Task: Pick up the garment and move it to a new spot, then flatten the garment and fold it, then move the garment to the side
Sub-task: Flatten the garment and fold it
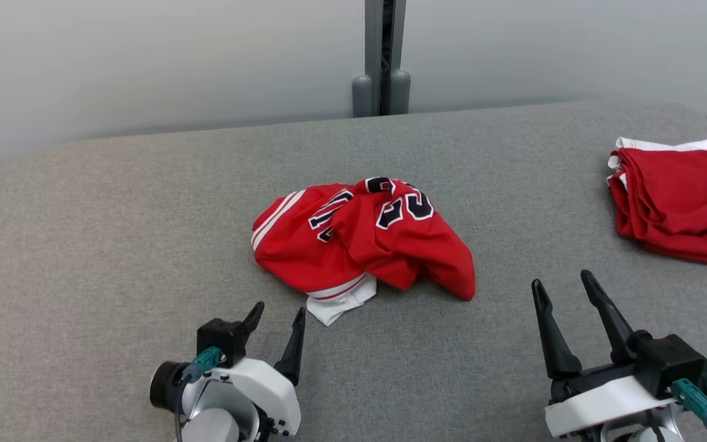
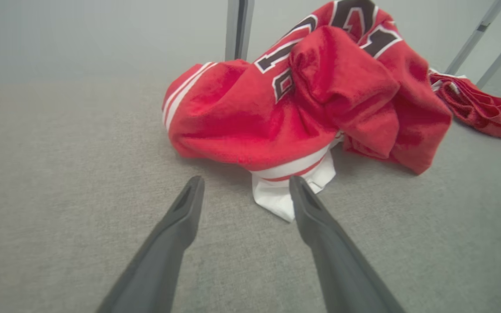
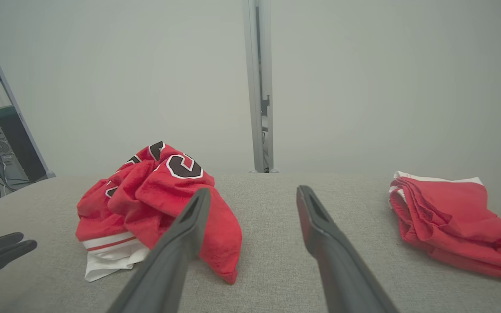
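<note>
Red garment (image 1: 363, 242), white stripes, black numerals; grey table (image 1: 114, 245).

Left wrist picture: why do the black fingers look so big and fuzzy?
Left wrist view: the fingers sit right by the wide lens, so they look huge and soft; the red shirt is slightly blurred too. Head view: the shirt's letters look sharper, with even light and faint shadows.

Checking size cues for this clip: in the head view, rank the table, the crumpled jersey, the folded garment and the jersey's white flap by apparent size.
1. table
2. jersey
3. folded garment, cut off by the right edge, so its rank below the jersey is unsure
4. white flap
</note>
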